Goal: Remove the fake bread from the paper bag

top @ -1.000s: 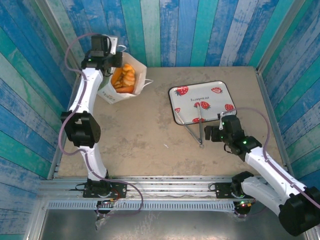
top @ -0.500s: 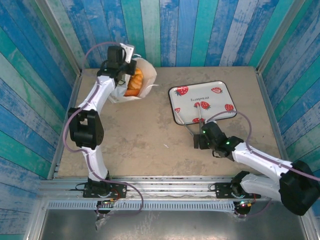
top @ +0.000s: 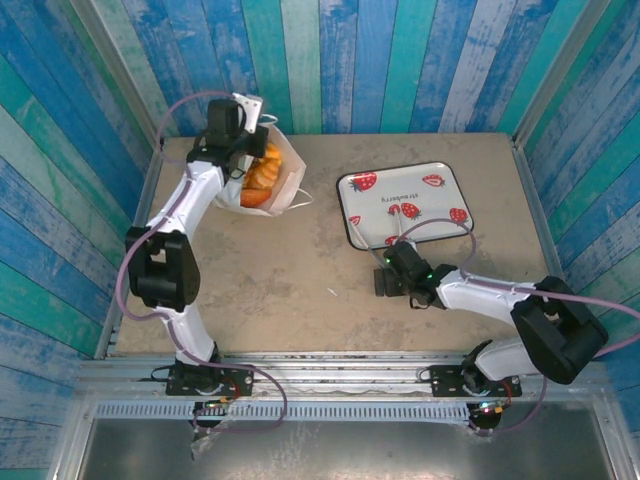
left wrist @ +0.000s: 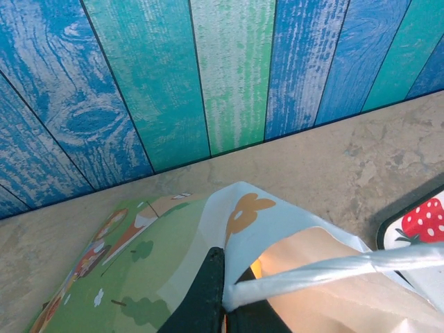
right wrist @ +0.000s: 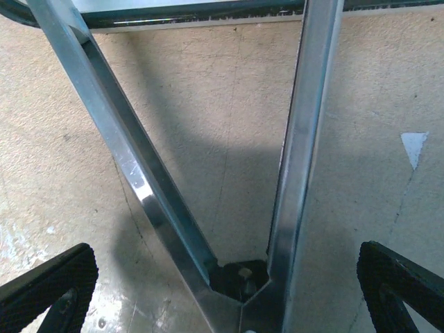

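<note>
On the beige stone counter [top: 300,250], one tall white paper bag [top: 291,166] sat far left, its rim pinched in the left end effector [top: 238,150]. The right end effector [right wrist: 229,284] gaped wide, straddling one pair of metal tongs [right wrist: 139,173]. Glossy orange fake bread [top: 259,172] filled the bag, count unclear.

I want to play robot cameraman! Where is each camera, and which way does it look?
Top external: high behind the robot, looking down on the table; left arm and right arm show.
Left wrist: on the left end effector, facing the paper bag and wall; its fingers pinch the rim.
Right wrist: on the right end effector, looking down at the tongs; its open fingers show.
Shared: top and left wrist both see the paper bag.
</note>
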{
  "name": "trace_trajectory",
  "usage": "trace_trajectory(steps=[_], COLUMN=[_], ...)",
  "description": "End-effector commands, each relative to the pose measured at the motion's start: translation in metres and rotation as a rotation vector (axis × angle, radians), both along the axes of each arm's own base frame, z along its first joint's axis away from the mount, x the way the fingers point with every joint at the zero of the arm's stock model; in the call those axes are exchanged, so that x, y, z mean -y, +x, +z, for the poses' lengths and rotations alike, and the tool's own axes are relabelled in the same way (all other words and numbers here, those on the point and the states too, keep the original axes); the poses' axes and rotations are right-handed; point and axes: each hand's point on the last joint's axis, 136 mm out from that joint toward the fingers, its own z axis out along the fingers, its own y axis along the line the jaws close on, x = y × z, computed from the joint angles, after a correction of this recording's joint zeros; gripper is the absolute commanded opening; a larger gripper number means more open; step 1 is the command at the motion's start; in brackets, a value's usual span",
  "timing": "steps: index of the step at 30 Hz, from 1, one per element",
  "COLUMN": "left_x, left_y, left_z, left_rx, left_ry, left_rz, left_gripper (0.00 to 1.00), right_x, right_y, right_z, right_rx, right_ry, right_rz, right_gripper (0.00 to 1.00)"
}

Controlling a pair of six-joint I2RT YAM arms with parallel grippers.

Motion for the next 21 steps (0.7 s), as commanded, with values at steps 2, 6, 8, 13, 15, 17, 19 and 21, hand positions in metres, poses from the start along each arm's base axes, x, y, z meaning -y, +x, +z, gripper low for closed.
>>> trace_trajectory(steps=[2, 6, 8, 13, 15, 17, 19, 21], left_x=[0.01, 0.02, 0.023, 0.026, 0.026, 0.026, 0.026, 0.025], left_y=[-0.021, -0.028, -0.031, -0.037, -0.038, -0.039, -0.04, -0.04], left_z=[0.079, 0.083, 0.084, 0.085, 0.086, 0.087, 0.086, 0.088], left_rx=[0.2, 0.216, 0.22, 0.226, 0.23, 0.232, 0.233, 0.237], left_ry=[-0.034, -0.033, -0.032, -0.036, -0.036, -0.036, -0.037, -0.039], left_rz=[-0.066, -0.11, -0.123, -0.141, -0.142, -0.141, -0.141, -0.136], left_gripper=[0.0, 0.0, 0.0, 0.0, 0.01, 0.0, 0.0, 0.0], right_x=[-0.008, -0.006, -0.007, -0.008, -0.007, -0.006, -0.005, -0.004], right_y=[0.015, 0.02, 0.022, 0.025, 0.027, 0.028, 0.029, 0.029], right_z=[0.004, -0.002, -0.005, -0.014, -0.017, -0.019, -0.021, -0.023], right_rx=[0.039, 0.031, 0.026, 0.01, 0.006, 0.004, 0.002, -0.006], right_ry=[-0.005, -0.031, -0.039, -0.057, -0.063, -0.068, -0.074, -0.073], right_rz=[-0.018, -0.042, -0.049, -0.056, -0.063, -0.067, -0.071, -0.077], right_gripper=[1.0, 1.0, 1.0, 1.0, 1.0, 1.0, 1.0, 1.0])
